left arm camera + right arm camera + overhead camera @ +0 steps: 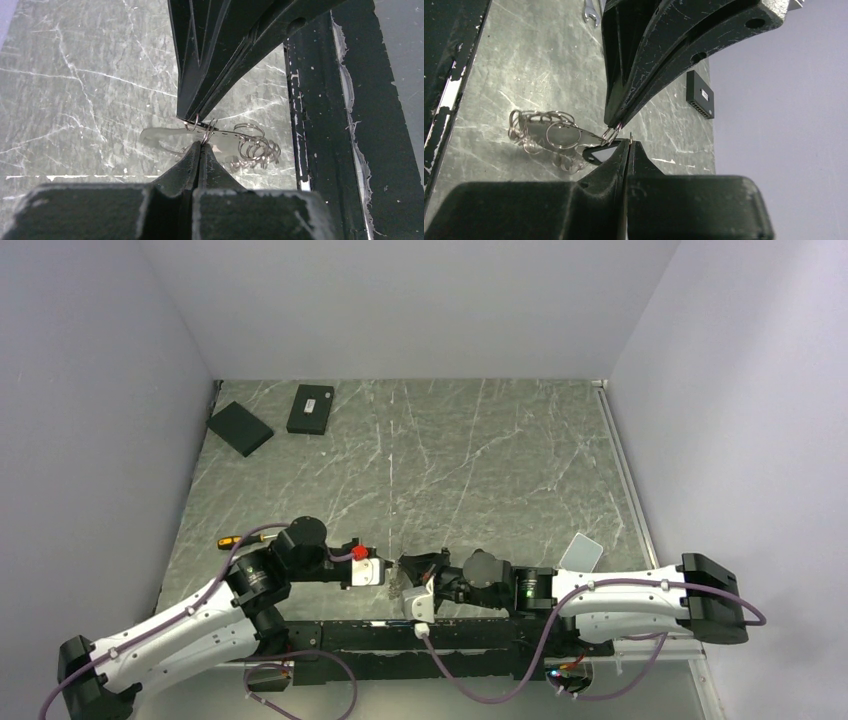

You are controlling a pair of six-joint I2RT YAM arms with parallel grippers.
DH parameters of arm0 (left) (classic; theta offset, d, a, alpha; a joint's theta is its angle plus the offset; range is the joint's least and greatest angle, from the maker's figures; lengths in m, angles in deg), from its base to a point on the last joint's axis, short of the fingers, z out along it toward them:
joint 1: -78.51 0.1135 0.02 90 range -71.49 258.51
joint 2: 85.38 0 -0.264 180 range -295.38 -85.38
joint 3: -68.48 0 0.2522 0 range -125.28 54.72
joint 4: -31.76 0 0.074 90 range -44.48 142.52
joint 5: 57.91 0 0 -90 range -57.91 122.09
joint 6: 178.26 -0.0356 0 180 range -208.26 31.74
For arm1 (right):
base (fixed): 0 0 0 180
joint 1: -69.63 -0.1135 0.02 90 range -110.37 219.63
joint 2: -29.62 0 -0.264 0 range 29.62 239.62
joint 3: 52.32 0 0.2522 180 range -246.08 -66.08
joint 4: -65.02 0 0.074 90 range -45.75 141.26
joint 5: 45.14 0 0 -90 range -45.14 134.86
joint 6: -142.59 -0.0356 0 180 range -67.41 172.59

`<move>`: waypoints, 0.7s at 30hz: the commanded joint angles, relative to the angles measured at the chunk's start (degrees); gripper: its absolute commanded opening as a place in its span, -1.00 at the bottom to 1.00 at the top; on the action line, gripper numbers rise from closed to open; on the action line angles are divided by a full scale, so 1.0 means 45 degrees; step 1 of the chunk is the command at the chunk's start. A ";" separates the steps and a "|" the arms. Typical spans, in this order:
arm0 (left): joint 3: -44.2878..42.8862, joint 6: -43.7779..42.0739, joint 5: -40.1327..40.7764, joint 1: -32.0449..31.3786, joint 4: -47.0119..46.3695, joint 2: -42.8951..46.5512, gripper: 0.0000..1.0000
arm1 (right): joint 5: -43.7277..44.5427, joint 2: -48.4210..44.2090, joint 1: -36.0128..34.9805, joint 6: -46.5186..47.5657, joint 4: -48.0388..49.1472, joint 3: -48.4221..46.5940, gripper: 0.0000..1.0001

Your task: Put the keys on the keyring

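Tightly, left gripper point(201, 146) and right gripper point(628, 145) pinch the thin wire keyring point(610, 134) — flat silvery key point(574, 132) pointing toward coiled rings point(536, 125).

The left hand point(201, 146) pokes up from the bottom, with its two fingers pressed tight together. The right hand point(188, 119) comes down from the top. It is closed too, and the two tips nearly meet. A small wire ring point(208, 129) sits right at the left hand's tip. A pale flat key point(162, 136) looks blurry just past the tips, beside a bunch of wire loops point(256, 147). Under them is the grey tabletop point(75, 100). A black bar point(320, 125) runs along the right side.
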 commanded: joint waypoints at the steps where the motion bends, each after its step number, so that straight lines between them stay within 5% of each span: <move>1: -0.0571 -0.0402 -0.0580 0.0015 -0.0219 -0.0164 -1.00 | -0.0361 0.0171 -0.0096 -0.0051 0.0225 -0.0596 -1.00; 21: -0.0301 -0.0199 -0.0191 0.0018 -0.0380 0.0920 -1.00 | 0.0109 0.0504 -0.0096 -0.0391 0.0231 -0.0500 -1.00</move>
